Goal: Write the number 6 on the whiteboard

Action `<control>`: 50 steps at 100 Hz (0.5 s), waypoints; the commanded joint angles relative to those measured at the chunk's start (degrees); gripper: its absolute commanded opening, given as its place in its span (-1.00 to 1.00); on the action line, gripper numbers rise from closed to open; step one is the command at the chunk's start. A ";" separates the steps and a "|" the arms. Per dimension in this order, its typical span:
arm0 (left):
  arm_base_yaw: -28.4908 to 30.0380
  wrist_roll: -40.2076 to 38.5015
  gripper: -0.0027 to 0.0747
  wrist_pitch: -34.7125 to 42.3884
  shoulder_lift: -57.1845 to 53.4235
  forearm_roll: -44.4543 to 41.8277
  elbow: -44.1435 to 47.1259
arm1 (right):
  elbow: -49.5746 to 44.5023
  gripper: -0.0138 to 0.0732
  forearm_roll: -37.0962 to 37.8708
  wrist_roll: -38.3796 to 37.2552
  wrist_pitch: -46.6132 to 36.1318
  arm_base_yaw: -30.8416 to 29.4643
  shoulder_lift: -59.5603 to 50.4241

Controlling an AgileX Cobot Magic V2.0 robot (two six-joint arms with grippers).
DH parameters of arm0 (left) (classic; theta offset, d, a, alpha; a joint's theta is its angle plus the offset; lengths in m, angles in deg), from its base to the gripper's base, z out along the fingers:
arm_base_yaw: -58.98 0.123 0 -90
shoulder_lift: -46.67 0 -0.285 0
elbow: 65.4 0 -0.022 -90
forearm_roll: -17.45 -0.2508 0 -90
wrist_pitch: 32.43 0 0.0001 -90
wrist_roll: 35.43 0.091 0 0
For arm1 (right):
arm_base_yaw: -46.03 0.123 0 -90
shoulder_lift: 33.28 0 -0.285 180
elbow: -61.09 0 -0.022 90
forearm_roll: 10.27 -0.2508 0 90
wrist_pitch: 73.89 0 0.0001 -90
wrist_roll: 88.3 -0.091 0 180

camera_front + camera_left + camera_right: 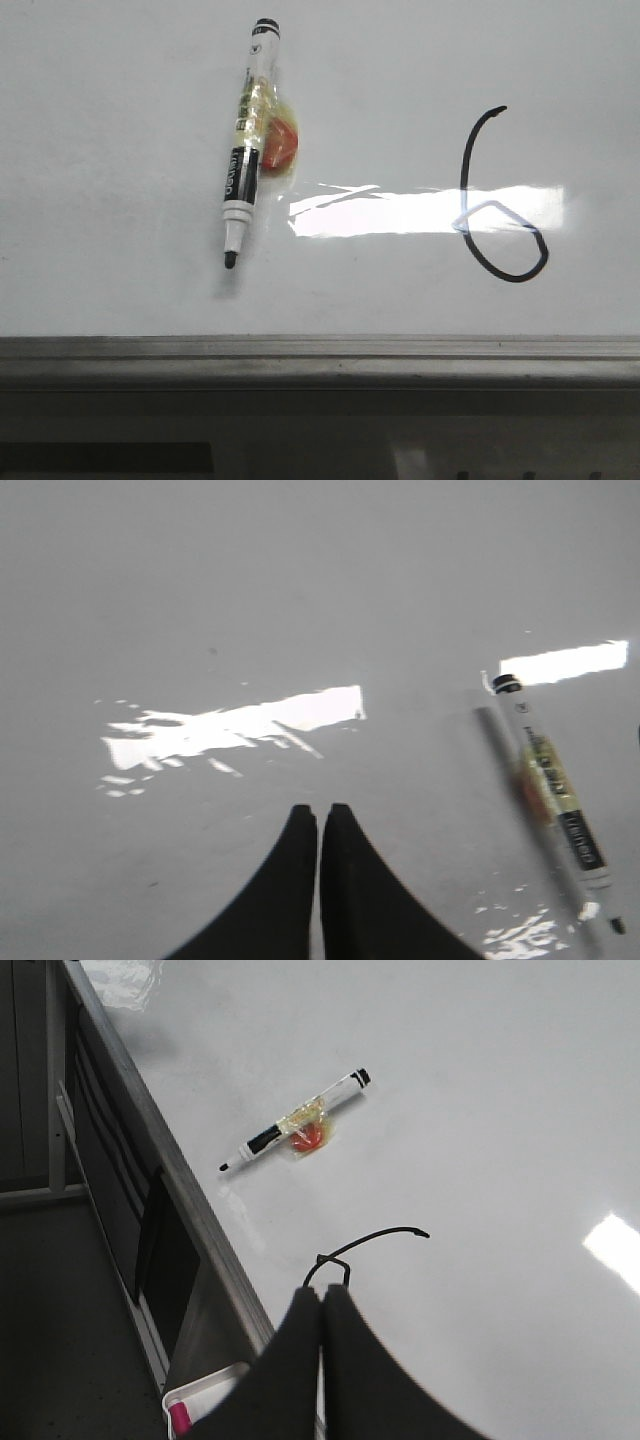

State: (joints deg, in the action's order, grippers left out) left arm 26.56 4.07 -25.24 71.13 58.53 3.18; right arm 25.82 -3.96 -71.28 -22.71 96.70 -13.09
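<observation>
A black hand-drawn number 6 (497, 205) stands on the right part of the whiteboard (120, 120). A black-and-white marker (247, 140), uncapped, with yellowish tape and an orange blob on its side, lies on the board at the upper left, tip toward the frame. My left gripper (319, 811) is shut and empty above bare board, the marker (552, 790) off to one side. My right gripper (322, 1291) is shut and empty, its tips just over the loop of the 6 (365, 1247); the marker (296, 1133) lies farther off. Neither gripper shows in the front view.
The board's grey metal frame edge (320, 357) runs along the near side. In the right wrist view the frame (180, 1175) drops to a dark area beside it, and a white tray (205, 1392) with a pink item sits below the edge.
</observation>
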 commanded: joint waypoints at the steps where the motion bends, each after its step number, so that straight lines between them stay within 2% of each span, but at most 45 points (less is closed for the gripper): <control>1: 5.57 -7.25 -0.98 1.80 -5.02 -8.42 1.70 | 1.84 -0.83 0.77 -0.25 -3.89 -0.23 0.85; 15: 13.71 -12.07 -0.98 -1.94 -12.34 -18.02 4.77 | 1.84 -0.83 0.77 -0.25 -3.89 -0.23 0.85; 25: 18.94 -20.93 -0.98 -7.18 -15.04 -23.94 6.05 | 1.84 -0.83 0.77 -0.25 -3.89 -0.23 0.85; 39: 24.53 -30.27 -0.98 -13.67 -16.42 -24.59 8.56 | 1.84 -0.83 0.77 -0.25 -3.89 -0.23 0.85; 50: 26.21 -32.05 -0.98 -22.07 -18.16 -24.59 8.94 | 1.84 -0.83 0.77 -0.25 -3.89 -0.23 0.85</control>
State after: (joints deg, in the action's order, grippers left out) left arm 51.59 -24.96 -44.29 54.16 34.07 11.79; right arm 25.82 -3.96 -71.28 -22.71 96.70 -13.09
